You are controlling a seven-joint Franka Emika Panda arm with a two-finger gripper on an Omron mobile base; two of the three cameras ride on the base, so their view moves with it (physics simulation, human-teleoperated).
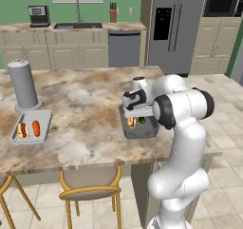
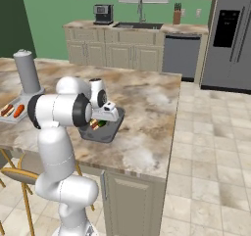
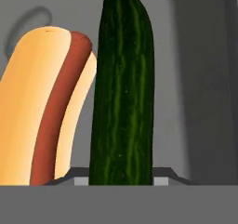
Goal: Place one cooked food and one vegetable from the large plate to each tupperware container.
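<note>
Gripper (image 1: pixel 137 120) is sitting low over the darker tray (image 1: pixel 142 130), jaws narrowed on the cucumber (image 3: pixel 123 88), which is lying beside the hot dog (image 3: pixel 44 107) inside that tray.

Even, soft rendered light, faint shadows, slightly blurry, no glare.

The marble island counter (image 1: pixel 85 114) carries two grey trays. The lighter tray (image 1: pixel 31 127) lies near the left side, just in front of a tall grey cylinder (image 1: pixel 23 85) (some kind of canister on a round base). The darker tray (image 1: pixel 140 128) lies near the right edge of the counter, well apart from the first.
</note>
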